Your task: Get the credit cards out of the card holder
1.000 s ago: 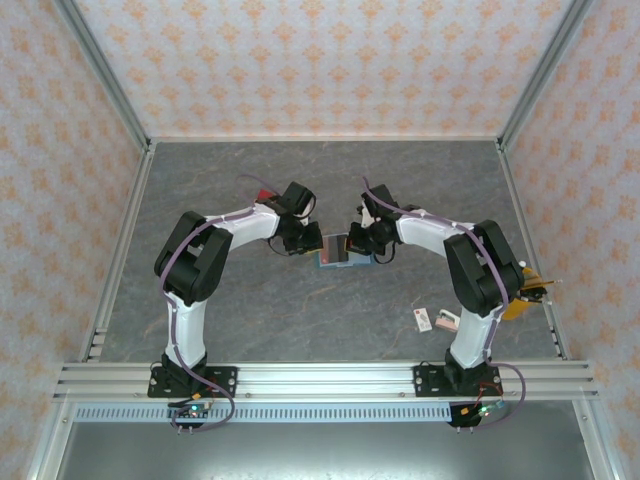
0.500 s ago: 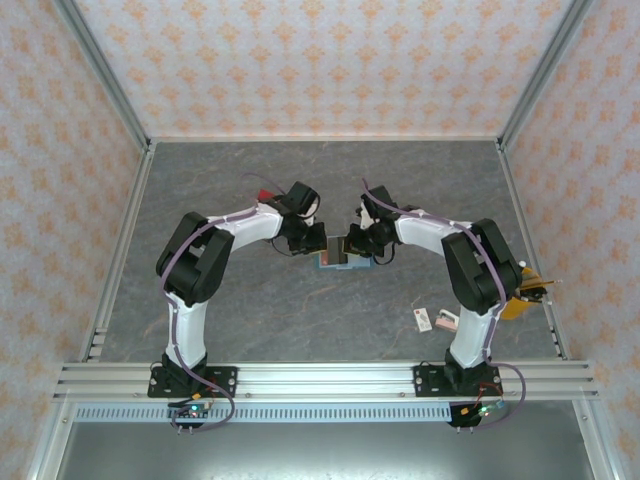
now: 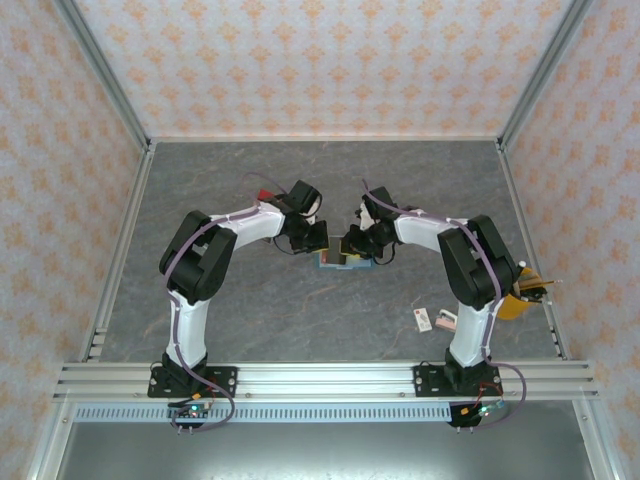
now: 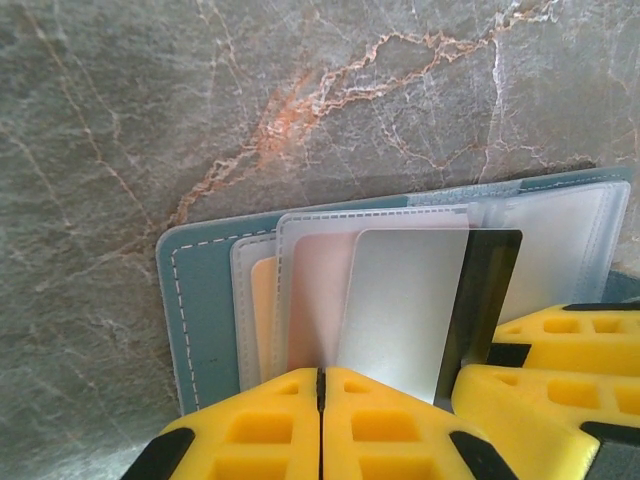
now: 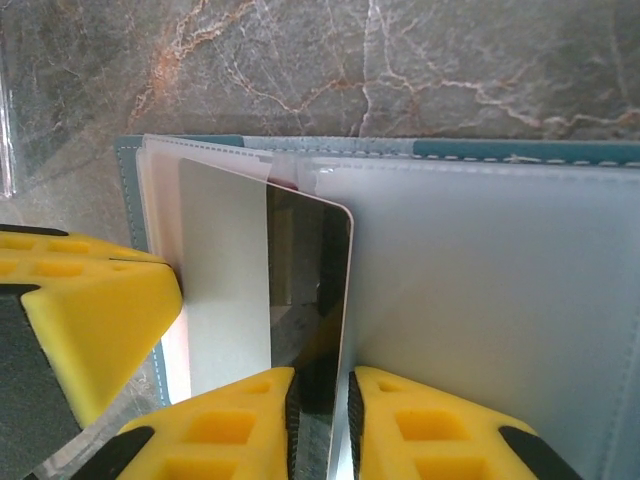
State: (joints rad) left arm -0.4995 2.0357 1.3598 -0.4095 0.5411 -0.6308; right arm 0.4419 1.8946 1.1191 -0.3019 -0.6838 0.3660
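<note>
The card holder [image 4: 200, 320] lies open; the pale credit card [image 4: 400, 300] has its base hidden behind the pressed-together left claw [image 4: 320, 385]; the right claw [image 5: 322, 385] stands slightly apart astride its edge.

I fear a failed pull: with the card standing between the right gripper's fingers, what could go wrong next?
1. The right gripper has its jaws slightly apart around the silvery card, so the card may slip free and drop back onto the card holder.
2. The left gripper, shut, sits close beside the right one, so a careless move might knock them together.
</note>
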